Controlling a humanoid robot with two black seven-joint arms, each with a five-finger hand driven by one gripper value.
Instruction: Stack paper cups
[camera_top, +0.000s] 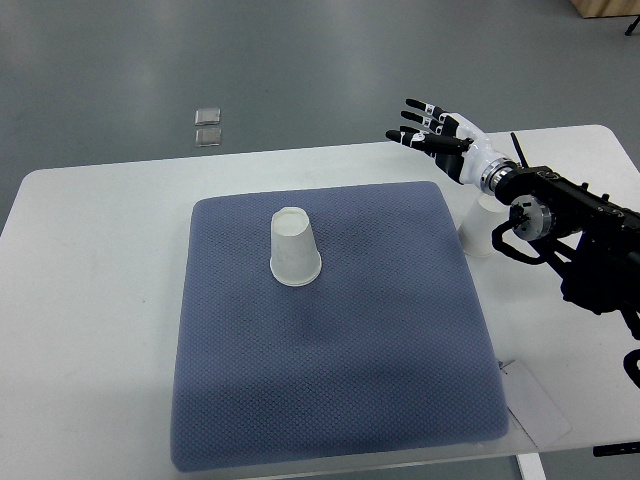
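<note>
A white paper cup (294, 247) stands upside down on the blue mat (330, 380), left of its middle. A second white cup (479, 227) stands on the table just past the mat's right edge, partly hidden under my right arm. My right hand (430, 132) is above the mat's far right corner, fingers spread and empty, above and behind the second cup. The left arm does not show.
The mat lies on a white table (90, 300). A white sheet of paper (535, 405) lies at the table's near right corner. Two small clear squares (208, 127) lie on the floor beyond the table.
</note>
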